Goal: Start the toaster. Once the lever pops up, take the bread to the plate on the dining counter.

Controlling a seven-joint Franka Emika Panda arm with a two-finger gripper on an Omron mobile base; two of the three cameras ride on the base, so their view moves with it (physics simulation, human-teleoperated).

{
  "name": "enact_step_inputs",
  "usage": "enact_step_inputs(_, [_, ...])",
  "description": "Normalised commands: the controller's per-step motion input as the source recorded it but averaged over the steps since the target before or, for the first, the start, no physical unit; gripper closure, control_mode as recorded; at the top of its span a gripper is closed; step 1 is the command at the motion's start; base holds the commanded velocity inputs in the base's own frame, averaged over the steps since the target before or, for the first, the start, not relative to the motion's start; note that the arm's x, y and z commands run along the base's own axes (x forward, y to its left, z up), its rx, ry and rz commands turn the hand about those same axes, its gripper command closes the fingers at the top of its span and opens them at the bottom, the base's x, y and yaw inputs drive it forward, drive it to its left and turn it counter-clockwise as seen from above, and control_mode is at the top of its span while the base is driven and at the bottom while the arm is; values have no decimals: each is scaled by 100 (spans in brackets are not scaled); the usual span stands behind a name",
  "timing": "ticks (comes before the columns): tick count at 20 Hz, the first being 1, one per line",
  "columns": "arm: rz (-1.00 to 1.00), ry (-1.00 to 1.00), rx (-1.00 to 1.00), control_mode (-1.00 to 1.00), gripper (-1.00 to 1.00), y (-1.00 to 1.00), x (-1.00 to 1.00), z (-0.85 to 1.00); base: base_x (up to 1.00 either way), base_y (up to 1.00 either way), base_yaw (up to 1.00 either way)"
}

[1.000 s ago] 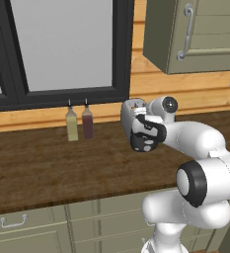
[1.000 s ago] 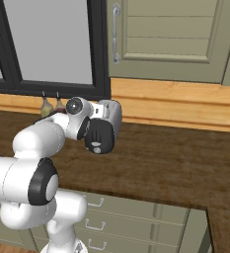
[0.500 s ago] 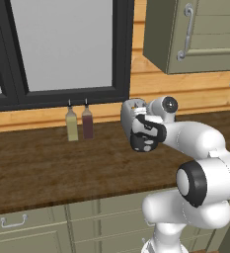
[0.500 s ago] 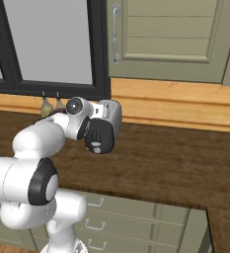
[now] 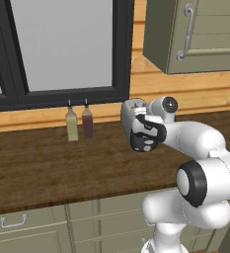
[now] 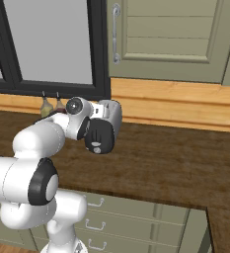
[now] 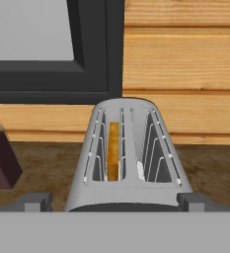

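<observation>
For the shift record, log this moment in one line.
gripper: open, holding nothing | position: just in front of toaster | bread: in left slot | stage: lever not pressed yet

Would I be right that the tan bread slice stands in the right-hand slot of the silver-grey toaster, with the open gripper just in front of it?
Not quite: in the hand view the tan bread slice stands in the left-hand slot of the silver-grey toaster; the right-hand slot is empty. The open gripper is indeed just in front of it.

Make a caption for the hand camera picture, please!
Looking down into the silver toaster, bread in its left slot.
</observation>
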Motion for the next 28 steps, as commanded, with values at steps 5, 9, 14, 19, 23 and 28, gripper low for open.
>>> enact_step_inputs(5, [0,0,0,-100,-100,0,0,0,0,0,0])
enact_step_inputs(9, [0,0,0,-100,-100,0,0,0,0,0,0])
enact_step_inputs(14, [0,0,0,-100,-100,0,0,0,0,0,0])
enact_step_inputs(19, [0,0,0,-100,-100,0,0,0,0,0,0])
enact_step_inputs(23, [0,0,0,-100,-100,0,0,0,0,0,0])
enact_step_inputs(28, [0,0,0,-100,-100,0,0,0,0,0,0])
